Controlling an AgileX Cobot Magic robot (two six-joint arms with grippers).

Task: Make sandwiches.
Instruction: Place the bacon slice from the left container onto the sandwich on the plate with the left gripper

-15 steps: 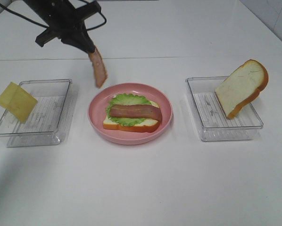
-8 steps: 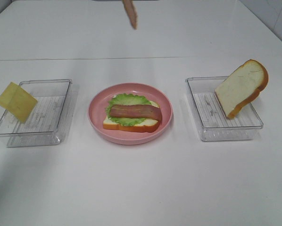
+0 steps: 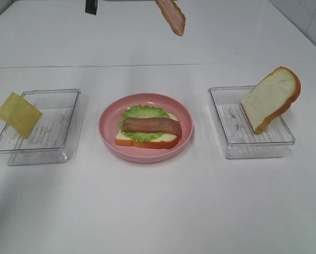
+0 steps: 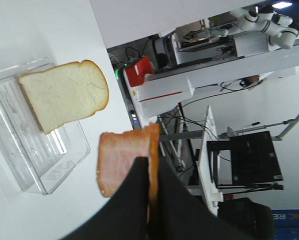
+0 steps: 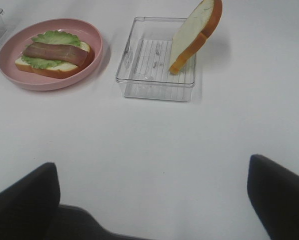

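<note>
My left gripper [image 4: 150, 164] pinches bacon [image 4: 118, 166] by end: looks light, bendy, slick; firm end pinch suits. Right gripper [image 5: 152, 200] wide, empty.

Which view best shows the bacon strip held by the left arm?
The left wrist view: the bacon strip fills the foreground, pinched between the fingers. The exterior high view catches only its lower end at the top edge; the right wrist view misses it.

White tabletop [image 3: 158, 211], pale tiled wall [image 3: 314, 26], red box [image 4: 139, 70] and black screen [image 4: 245, 157] beyond.
</note>
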